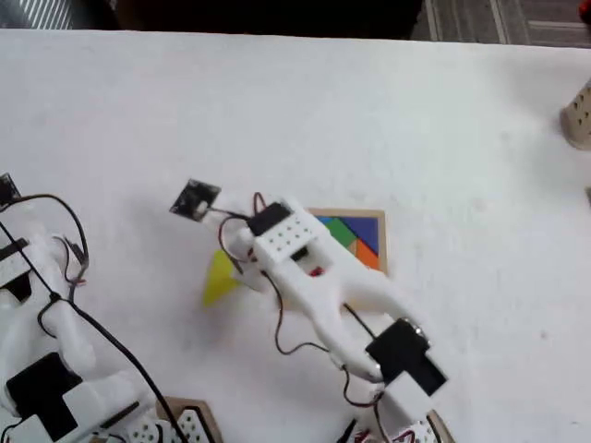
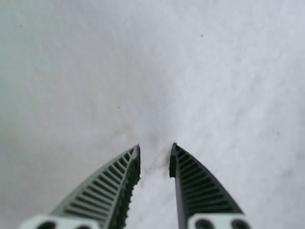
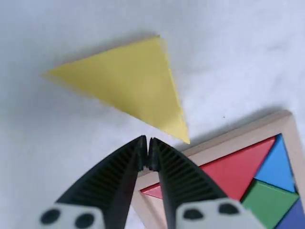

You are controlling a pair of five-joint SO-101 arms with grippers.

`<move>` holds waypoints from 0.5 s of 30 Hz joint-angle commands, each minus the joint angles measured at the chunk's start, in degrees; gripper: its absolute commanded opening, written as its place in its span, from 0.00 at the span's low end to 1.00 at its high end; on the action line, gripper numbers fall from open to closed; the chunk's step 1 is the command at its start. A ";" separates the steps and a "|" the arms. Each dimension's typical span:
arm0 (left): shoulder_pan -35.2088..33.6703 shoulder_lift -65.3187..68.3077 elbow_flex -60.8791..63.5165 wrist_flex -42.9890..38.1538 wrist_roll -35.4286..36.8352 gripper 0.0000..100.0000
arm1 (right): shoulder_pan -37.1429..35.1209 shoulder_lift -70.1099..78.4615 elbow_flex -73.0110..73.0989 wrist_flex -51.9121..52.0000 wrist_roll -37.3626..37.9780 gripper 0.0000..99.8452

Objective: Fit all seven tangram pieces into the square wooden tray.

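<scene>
White tabletop (image 1: 416, 111) all round, and your right gripper (image 3: 146, 152) is pinched shut on nothing over the wooden tray (image 3: 238, 138) rim, the yellow triangle (image 3: 128, 86) lying outside the tray just past its tips, while your left gripper (image 2: 155, 162) hangs part-open and empty above bare tabletop.

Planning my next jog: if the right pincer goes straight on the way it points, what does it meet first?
Likely the yellow triangle, lying just ahead of the shut right pincer, outside the wooden tray; its height above the piece is unclear.
</scene>
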 commanded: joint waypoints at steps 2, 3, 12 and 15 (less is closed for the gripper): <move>0.48 -2.42 -0.09 -0.62 0.53 0.13 | -0.22 -3.12 -0.18 -2.33 1.85 0.13; 0.48 -2.42 -0.09 -0.62 0.53 0.13 | -0.31 -2.24 -0.35 -3.03 1.93 0.17; 0.48 -2.42 -0.09 -0.62 0.53 0.13 | -5.85 14.02 -11.87 -1.54 7.56 0.30; 0.57 -2.42 -0.09 -0.62 0.53 0.13 | -6.37 19.03 -16.35 -0.13 7.56 0.30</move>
